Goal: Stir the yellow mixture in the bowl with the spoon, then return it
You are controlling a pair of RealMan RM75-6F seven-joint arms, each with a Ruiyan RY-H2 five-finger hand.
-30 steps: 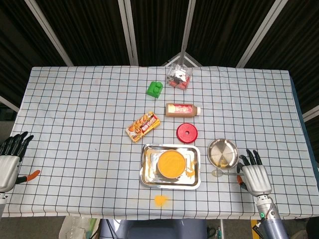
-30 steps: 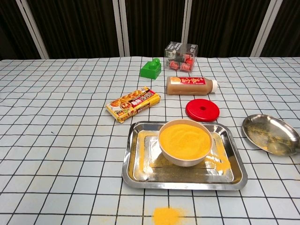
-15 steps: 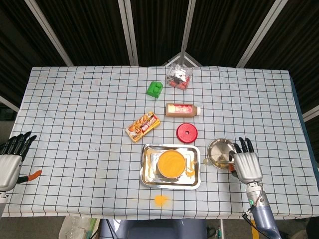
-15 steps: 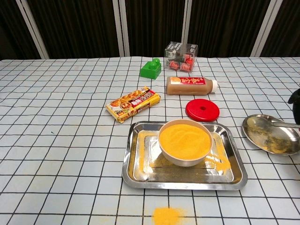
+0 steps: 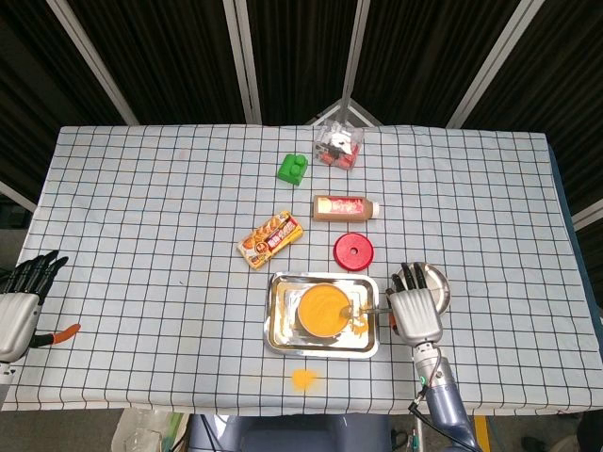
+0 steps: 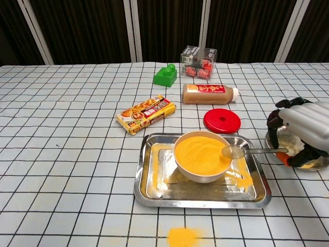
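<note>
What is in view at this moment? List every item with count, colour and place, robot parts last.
bowl: 1, pale, filled with yellow mixture, in the tray
tray: 1, steel, front centre, yellow powder scattered in it
spoon: 1, metal, held level at the bowl's right rim
small dish: 1, steel, right of the tray, partly behind the right hand
spilled powder: 1 patch, yellow, on the cloth in front of the tray
red lid: 1, behind the tray
bottle: 1, brown, lying on its side
snack box: 1, yellow and red
block: 1, green
clear box: 1, far centre
tablecloth: 1, white, dark grid
left hand: at the left table edge, holds nothing
right hand: grips the spoon handle
</note>
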